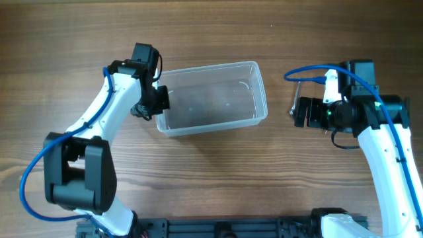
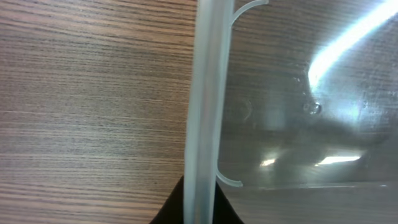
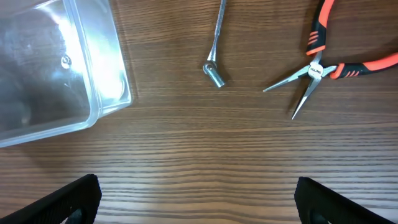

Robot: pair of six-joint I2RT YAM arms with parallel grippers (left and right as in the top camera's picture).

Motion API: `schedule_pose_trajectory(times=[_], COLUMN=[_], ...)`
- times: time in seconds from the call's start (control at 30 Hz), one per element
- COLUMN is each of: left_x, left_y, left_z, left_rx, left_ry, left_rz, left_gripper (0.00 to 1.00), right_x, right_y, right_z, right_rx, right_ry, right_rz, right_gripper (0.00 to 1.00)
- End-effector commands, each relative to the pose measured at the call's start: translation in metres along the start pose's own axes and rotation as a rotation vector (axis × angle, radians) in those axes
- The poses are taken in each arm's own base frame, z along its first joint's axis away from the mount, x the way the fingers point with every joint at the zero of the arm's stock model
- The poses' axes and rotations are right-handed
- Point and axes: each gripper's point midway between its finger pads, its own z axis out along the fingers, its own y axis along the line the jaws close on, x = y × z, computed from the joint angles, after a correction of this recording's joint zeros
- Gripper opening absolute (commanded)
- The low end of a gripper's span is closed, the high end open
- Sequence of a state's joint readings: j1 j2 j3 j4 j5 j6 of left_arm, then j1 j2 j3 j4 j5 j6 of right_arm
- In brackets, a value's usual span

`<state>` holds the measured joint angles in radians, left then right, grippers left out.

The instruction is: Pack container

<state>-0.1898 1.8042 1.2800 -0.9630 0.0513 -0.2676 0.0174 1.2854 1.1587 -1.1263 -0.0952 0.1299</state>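
Your container (image 1: pixel 211 124) sits on the bench (image 1: pixel 218 178), in the upper middle of the overhead frame. Your left hand (image 1: pixel 158 100) pinches the rim at the container's left end. Your right hand (image 3: pixel 196 185) is spread wide and holds nothing. A metal wrench (image 3: pixel 215 71) and orange-handled pliers (image 3: pixel 316 70) lie at the top of its view.

I can read no text, number, brand or sign in any of my views. The small raised dot on the clear floor of the container (image 3: pixel 37 74) is not a letter or figure I can make out. If there is any marking at the joint of the orange-handled pliers (image 3: pixel 316 70), it is too small to tell.
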Motion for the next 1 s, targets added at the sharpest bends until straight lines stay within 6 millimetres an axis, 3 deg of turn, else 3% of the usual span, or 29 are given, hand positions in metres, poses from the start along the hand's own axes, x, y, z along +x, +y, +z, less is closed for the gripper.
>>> schedule_pose_trajectory(times=[0.0, 0.07, 0.1, 0.2, 0.23, 0.27, 0.33, 0.43, 0.53, 0.63, 0.73, 0.83, 0.97], left_x=[0.010, 0.004, 0.000, -0.017, -0.023, -0.028, -0.030, -0.018, -0.006, 0.001, 0.005, 0.005, 0.004], left_y=[0.001, -0.001, -0.003, -0.007, -0.007, -0.005, 0.001, 0.010, 0.026, 0.040, 0.052, 0.055, 0.055], left_z=[0.018, 0.004, -0.006, -0.048, -0.070, -0.097, -0.140, -0.188, -0.219, -0.227, -0.222, -0.217, -0.216], left_rx=[-0.012, 0.001, 0.011, 0.034, 0.036, 0.030, 0.025, 0.049, 0.064, 0.053, 0.029, 0.020, 0.019], left_ry=[0.057, 0.009, -0.022, -0.153, -0.219, -0.297, -0.414, -0.541, -0.624, -0.638, -0.604, -0.586, -0.582], left_rz=[0.006, 0.009, 0.011, 0.016, 0.016, 0.014, 0.006, -0.012, -0.054, -0.090, -0.123, -0.130, -0.130], left_gripper=[0.39, 0.44, 0.54, 0.69, 0.77, 0.99, 1.00, 1.00, 1.00, 1.00, 1.00, 1.00, 1.00], right_x=[-0.008, -0.008, -0.008, -0.009, -0.011, -0.014, -0.020, -0.036, -0.061, -0.080, -0.102, -0.118, -0.112], right_y=[-0.001, -0.001, -0.001, 0.000, 0.000, 0.001, 0.003, 0.008, 0.009, 0.009, 0.005, 0.003, -0.004], right_z=[-0.010, -0.010, -0.010, -0.012, -0.014, -0.020, -0.034, -0.074, -0.096, -0.068, 0.003, 0.054, 0.116], right_rx=[0.014, 0.014, 0.014, 0.014, 0.013, 0.012, 0.009, 0.004, 0.014, 0.020, 0.040, 0.048, 0.067], right_ry=[-0.043, -0.043, -0.043, -0.048, -0.054, -0.064, -0.082, -0.151, -0.229, -0.178, -0.057, -0.015, 0.100], right_rz=[-0.003, -0.003, -0.002, 0.002, 0.001, 0.000, -0.001, -0.005, 0.036, 0.064, 0.093, 0.096, 0.090], right_gripper=[1.00, 1.00, 1.00, 1.00, 1.00, 1.00, 1.00, 1.00, 1.00, 1.00, 1.00, 1.00, 1.00])
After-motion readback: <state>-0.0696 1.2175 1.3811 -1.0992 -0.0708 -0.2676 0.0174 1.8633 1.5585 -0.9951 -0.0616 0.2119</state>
